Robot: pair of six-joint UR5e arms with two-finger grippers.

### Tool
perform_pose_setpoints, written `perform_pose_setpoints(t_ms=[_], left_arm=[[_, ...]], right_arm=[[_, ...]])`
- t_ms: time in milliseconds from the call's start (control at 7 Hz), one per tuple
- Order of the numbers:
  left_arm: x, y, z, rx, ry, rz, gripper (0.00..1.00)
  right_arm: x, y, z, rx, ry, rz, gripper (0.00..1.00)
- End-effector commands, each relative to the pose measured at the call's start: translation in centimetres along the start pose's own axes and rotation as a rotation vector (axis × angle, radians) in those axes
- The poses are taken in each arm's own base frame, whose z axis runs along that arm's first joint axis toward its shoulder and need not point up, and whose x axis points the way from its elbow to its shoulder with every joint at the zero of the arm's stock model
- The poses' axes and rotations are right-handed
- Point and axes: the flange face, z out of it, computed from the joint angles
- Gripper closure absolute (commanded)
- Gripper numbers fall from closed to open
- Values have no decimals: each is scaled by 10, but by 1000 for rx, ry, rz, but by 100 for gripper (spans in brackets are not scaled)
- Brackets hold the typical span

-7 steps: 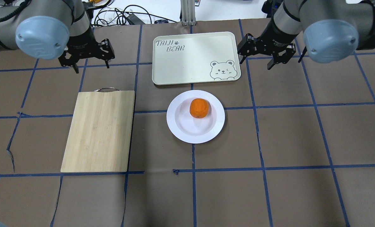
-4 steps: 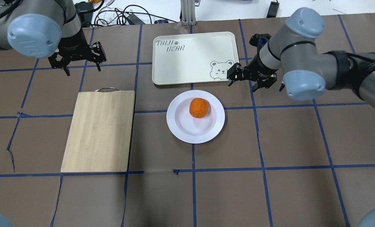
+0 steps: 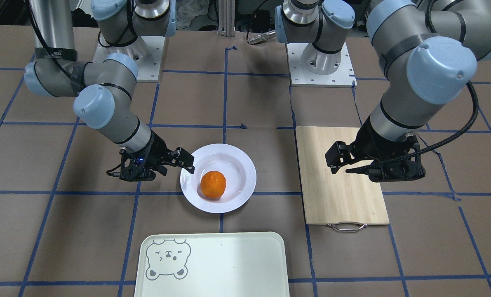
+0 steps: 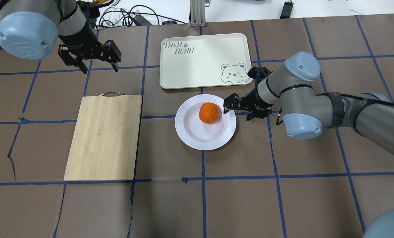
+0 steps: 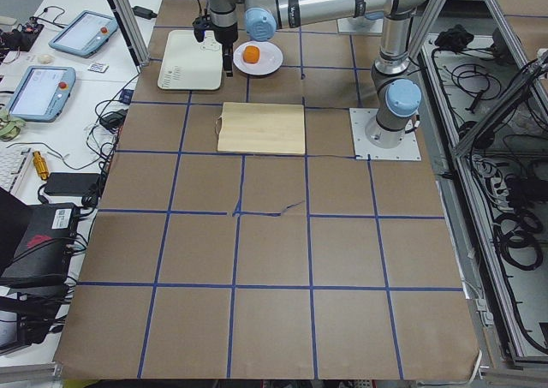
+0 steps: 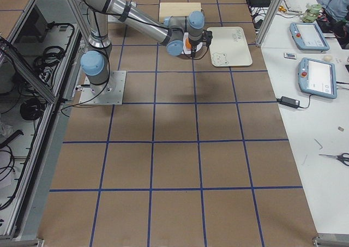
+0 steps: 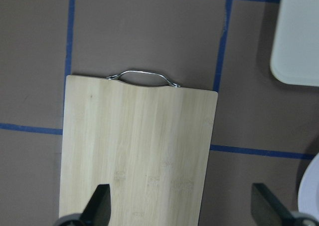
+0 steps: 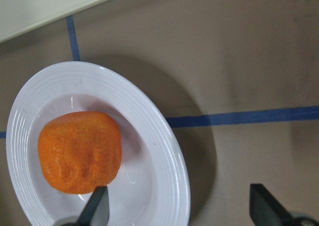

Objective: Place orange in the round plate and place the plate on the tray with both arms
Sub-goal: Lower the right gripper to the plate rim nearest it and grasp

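With the orange (image 4: pixel 209 113) in the round plate (image 4: pixel 184 133), on the table (image 4: pixel 283 198) at 6 o'clock from the tray (image 4: pixel 200 59), the right claw (image 4: pixel 238 110), spread wide and empty at the plate's 2 o'clock rim, should straddle it squarely, while the left claw (image 4: pixel 100 67), likewise spread and empty off at 10 o'clock, should take the opposite rim.

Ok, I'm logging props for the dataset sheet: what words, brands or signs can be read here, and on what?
"TAIJI BEAR", with a small paw-print sign after TAIJI: printed on the tray, in the corner opposite the bear face.
The tablet screens on the bench beside the table: too small to read.
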Motion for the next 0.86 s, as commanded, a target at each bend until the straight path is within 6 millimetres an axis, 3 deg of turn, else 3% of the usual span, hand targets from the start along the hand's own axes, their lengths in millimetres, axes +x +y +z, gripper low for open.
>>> perform_pose_setpoints(t_ms=[0,143,429,571,714], left_arm=[[3,11,-17,26,7,16,0],[7,20,-33,54,25,26,0],[13,33,-37,57,53,68,0],[13,40,-34,52,49,129,0],[12,43,-36,54,47,138,0]], right_arm=[[-2,13,27,-16,-2,-5,0],[1,24,35,-18,-2,-10,0],[4,26,41,-8,-6,-13,0],[3,23,42,-8,-12,-8,5],[3,20,41,16,-9,16,19]])
